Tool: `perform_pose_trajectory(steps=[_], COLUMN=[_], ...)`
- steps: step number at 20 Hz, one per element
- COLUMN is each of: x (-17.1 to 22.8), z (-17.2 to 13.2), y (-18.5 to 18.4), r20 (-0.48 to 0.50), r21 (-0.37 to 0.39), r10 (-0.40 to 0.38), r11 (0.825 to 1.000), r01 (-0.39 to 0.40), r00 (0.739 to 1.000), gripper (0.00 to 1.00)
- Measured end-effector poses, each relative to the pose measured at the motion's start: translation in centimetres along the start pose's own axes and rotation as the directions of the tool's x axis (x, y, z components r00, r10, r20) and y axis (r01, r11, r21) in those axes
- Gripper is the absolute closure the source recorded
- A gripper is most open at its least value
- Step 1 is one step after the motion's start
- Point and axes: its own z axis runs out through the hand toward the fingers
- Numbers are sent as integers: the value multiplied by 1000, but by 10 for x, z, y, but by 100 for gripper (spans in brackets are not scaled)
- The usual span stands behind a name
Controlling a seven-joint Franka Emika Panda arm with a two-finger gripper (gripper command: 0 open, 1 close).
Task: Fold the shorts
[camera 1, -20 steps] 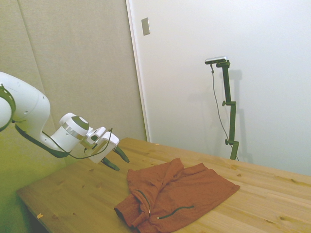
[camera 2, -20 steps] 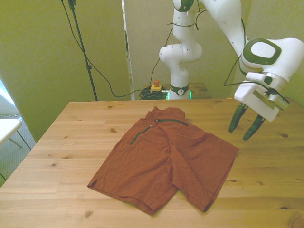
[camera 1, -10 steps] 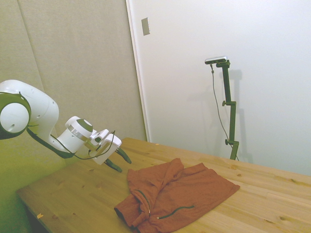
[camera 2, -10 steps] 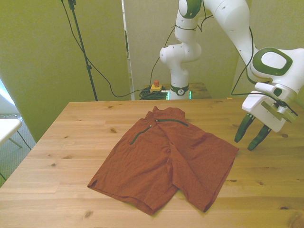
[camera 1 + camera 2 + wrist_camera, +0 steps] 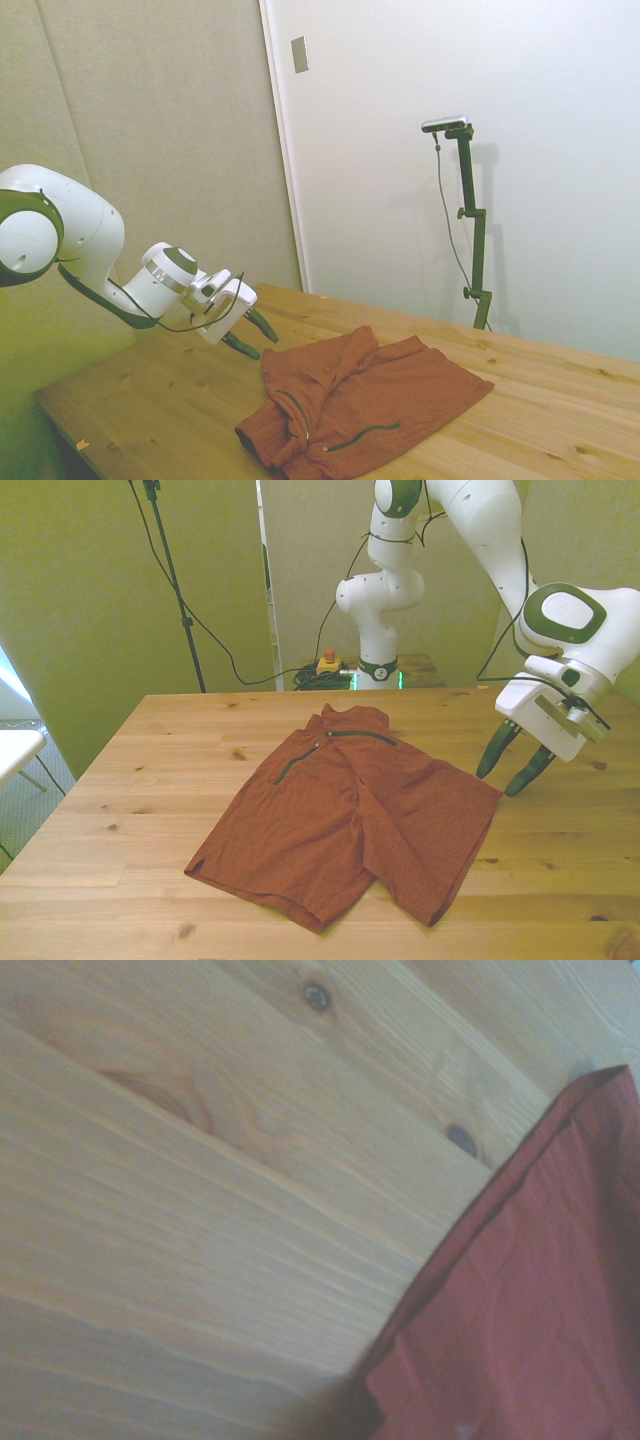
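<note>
The rust-red shorts (image 5: 350,820) lie spread flat on the wooden table (image 5: 150,780), waistband toward the far edge, with dark zipper slits showing near it. In the side view the shorts (image 5: 370,400) look partly bunched toward the near corner. My gripper (image 5: 503,767) hovers open just above the table at the front view's right, its dark fingertips close beside the hem of the right leg and apart from the cloth. From the side, the gripper (image 5: 252,338) hangs just left of the fabric. The wrist view holds a hem edge of the shorts (image 5: 520,1310) on bare wood.
Bare wood surrounds the shorts on every side. A yellow box with a red button (image 5: 327,662) and cables sit beyond the table's far edge by the robot base. A white surface (image 5: 15,748) stands off the front view's left.
The gripper dropped and swung toward the front view's right, then came back toward the shorts' right leg hem. It stays open. The shorts have not moved.
</note>
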Motion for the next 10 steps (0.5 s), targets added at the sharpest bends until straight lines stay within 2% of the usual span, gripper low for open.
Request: perform_pose_trajectory(steps=[5,8,9,10], x=[11,19,20,20], z=[18,27,28,28], y=[15,21,23,23], r20=[7,6,6,7], r21=[-30,-5,5,10], r10=[25,39,42,42], r11=[999,999,999,999], r01=[-25,-39,-42,-42], r00=[1000,999,999,999], gripper=[0,0,100,100])
